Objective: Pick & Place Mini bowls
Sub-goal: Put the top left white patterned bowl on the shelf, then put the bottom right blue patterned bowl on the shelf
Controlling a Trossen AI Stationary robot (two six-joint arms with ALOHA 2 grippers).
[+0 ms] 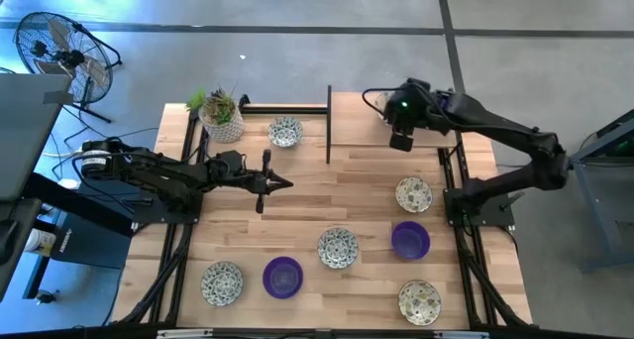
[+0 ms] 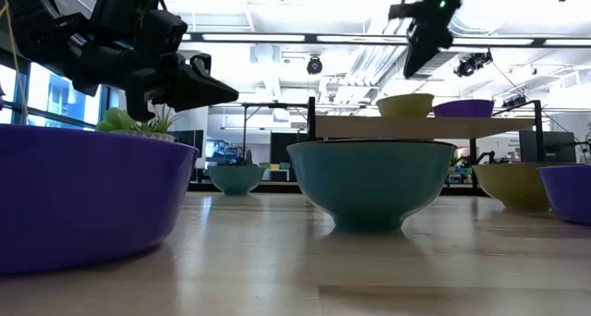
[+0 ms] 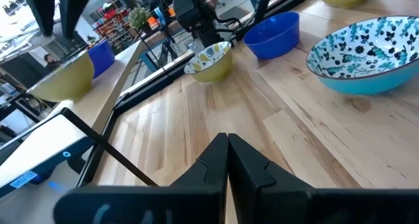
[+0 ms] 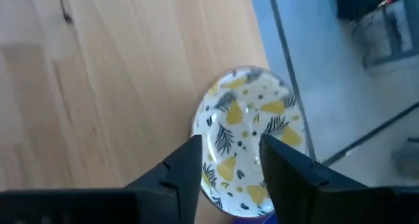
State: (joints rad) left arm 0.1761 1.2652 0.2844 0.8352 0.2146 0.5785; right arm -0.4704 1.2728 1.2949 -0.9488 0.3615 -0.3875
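Several mini bowls sit on their bases on the wooden table. The patterned ones are near the far edge point(image 1: 285, 132), at the right point(image 1: 413, 193), in the middle point(image 1: 338, 247) and along the near edge point(image 1: 222, 282) point(image 1: 419, 301). Two purple bowls point(image 1: 282, 278) point(image 1: 410, 240) stand among them. My left gripper point(image 1: 280, 184) is shut and empty, raised over the table's left middle and pointing right. My right gripper point(image 1: 401, 142) hangs open high over the far right. In its wrist view the fingers frame the pear-patterned bowl point(image 4: 252, 129) below.
A white pot with a green plant point(image 1: 223, 118) stands at the far left corner. The black side frame of a raised shelf stands at the far middle. Black frame rails point(image 1: 183, 230) point(image 1: 458, 205) run along both sides. Bare wood lies between the grippers.
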